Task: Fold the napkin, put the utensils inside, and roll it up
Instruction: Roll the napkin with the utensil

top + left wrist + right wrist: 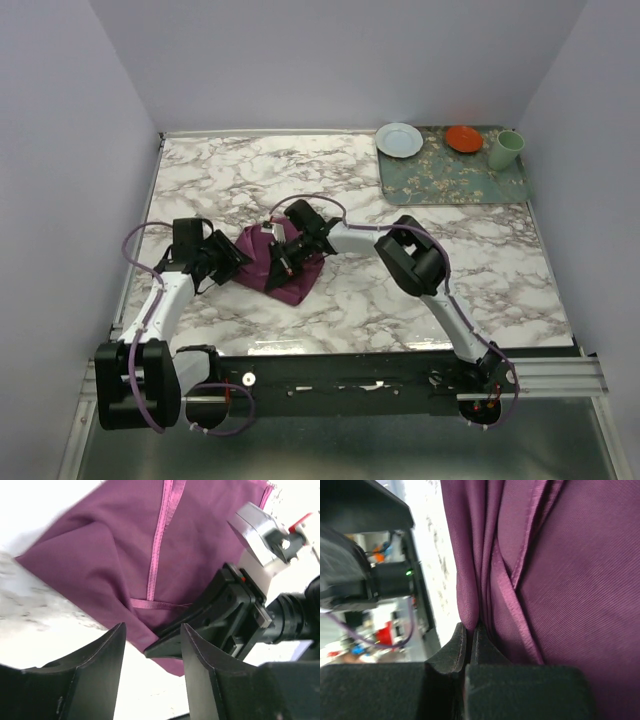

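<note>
The plum-purple napkin (pixel 283 272) lies crumpled and partly folded on the marble table between the two arms. My right gripper (pixel 284 262) is shut on a fold at the napkin's (pixel 570 580) edge, the cloth pinched between the black fingertips (pixel 456 647). My left gripper (pixel 230 262) stands just left of the napkin (pixel 100 555), open, with the napkin's edge and the right gripper's fingertips showing between its fingers (pixel 102 655). In the left wrist view the right gripper (pixel 162 650) bites the napkin's near corner. The utensils are out of view.
A green floral mat (pixel 455 178) lies at the back right with a pale blue plate (pixel 399 139), an orange dish (pixel 464 138) and a green cup (pixel 506 149) on it. Walls close the table on three sides.
</note>
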Robot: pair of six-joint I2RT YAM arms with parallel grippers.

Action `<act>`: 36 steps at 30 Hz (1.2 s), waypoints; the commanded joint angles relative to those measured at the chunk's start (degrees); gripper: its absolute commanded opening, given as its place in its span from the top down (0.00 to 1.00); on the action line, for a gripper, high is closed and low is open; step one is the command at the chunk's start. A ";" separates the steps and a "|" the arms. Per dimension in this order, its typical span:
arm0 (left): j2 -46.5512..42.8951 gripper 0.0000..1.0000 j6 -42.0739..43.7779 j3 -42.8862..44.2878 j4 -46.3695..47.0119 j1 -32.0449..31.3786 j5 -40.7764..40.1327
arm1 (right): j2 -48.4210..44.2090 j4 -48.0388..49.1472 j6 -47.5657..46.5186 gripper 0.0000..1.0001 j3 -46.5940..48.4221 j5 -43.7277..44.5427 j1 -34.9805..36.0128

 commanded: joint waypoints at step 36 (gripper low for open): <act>4.69 0.44 -22.20 -12.05 8.01 -5.36 -11.05 | 3.07 28.71 27.81 0.99 -12.64 -7.61 -1.47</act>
